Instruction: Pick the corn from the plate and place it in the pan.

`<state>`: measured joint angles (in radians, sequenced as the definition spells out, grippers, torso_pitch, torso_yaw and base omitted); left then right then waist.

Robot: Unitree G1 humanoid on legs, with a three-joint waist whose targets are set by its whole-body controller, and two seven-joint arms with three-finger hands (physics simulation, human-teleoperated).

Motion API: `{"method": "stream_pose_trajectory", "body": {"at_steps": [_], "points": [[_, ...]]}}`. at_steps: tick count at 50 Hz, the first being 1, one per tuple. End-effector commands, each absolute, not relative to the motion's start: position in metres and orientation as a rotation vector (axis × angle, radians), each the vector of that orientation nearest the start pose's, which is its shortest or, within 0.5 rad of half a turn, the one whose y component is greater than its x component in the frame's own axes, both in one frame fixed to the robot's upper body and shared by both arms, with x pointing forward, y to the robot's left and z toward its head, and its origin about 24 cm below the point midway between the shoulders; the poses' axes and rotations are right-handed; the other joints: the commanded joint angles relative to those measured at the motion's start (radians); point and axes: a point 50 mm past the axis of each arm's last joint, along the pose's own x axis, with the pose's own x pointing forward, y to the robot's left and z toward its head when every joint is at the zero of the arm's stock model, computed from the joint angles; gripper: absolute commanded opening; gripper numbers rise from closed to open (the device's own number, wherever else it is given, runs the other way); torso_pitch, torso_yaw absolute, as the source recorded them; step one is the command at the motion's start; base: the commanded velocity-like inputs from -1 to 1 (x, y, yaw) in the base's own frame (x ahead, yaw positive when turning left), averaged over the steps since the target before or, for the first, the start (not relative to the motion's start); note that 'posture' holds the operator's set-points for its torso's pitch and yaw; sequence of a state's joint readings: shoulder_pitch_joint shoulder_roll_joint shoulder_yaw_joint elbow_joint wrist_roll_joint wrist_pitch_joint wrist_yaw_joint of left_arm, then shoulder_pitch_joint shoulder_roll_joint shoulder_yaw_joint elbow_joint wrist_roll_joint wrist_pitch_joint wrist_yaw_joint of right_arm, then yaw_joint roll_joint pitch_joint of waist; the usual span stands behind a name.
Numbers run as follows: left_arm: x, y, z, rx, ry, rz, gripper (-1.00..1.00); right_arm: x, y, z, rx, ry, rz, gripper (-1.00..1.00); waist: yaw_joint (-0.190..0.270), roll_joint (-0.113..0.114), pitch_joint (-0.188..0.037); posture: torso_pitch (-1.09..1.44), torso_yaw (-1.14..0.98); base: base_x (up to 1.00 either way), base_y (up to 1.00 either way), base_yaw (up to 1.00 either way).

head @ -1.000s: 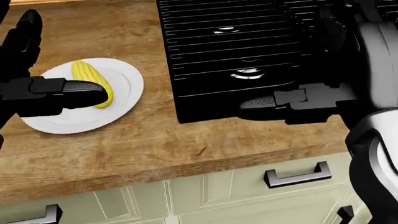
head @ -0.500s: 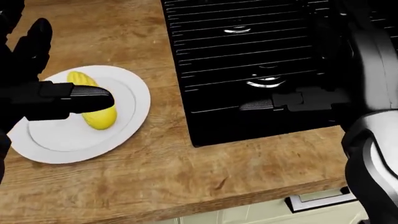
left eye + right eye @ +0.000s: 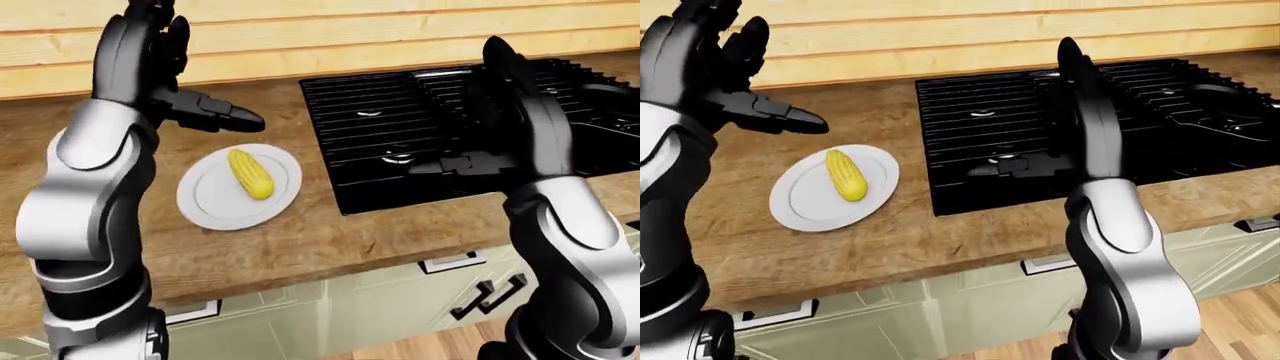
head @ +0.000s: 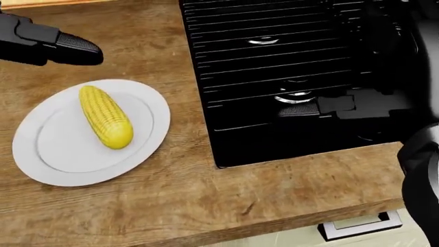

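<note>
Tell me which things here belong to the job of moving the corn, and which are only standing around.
For the job:
- corn
- plate
- left hand, open
- right hand, open

Only there:
- stove
- wooden counter
- cabinet handle
- wall boards

I cannot make out the pan.

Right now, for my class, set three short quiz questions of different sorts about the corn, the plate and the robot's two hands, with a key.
1. True or false: the corn lies on the white plate.
2. Multiple choice: the left hand is (A) shut on the corn, (B) open and raised clear of the plate, (C) flat on the counter.
3. Short answer: over what does the open right hand stand?

Key:
1. True.
2. B.
3. Over the black stove, to the right of the plate on the wooden counter in the head view.
</note>
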<state>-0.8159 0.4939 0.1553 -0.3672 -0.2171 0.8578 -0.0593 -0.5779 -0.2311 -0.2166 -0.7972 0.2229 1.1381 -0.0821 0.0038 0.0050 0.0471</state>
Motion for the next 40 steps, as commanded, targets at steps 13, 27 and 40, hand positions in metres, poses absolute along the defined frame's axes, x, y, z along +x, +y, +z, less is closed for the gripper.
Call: {"method": "stream_pose_trajectory", "body": {"at_steps": [13,27,40], "points": [[0.317,0.178,0.363,0.779,-0.641,-0.256,1.00,0.250,-0.166,0.263,-0.058,-0.308,-0.001,1.00,0.011,-0.017,-0.016,0.00,0.00,0.00,0.00,0.00],[0.322,0.166,0.376,1.092,-0.640,-0.530,1.00,0.249,-0.170,0.261,-0.050,-0.312,-0.001,1.00,0.016,-0.022,-0.021,0.00,0.00,0.00,0.00,0.00],[0.321,0.150,0.369,1.355,-0.690,-0.662,1.00,0.247,-0.170,0.265,-0.046,-0.322,0.000,1.00,0.017,-0.029,-0.022,0.00,0.00,0.00,0.00,0.00]]}}
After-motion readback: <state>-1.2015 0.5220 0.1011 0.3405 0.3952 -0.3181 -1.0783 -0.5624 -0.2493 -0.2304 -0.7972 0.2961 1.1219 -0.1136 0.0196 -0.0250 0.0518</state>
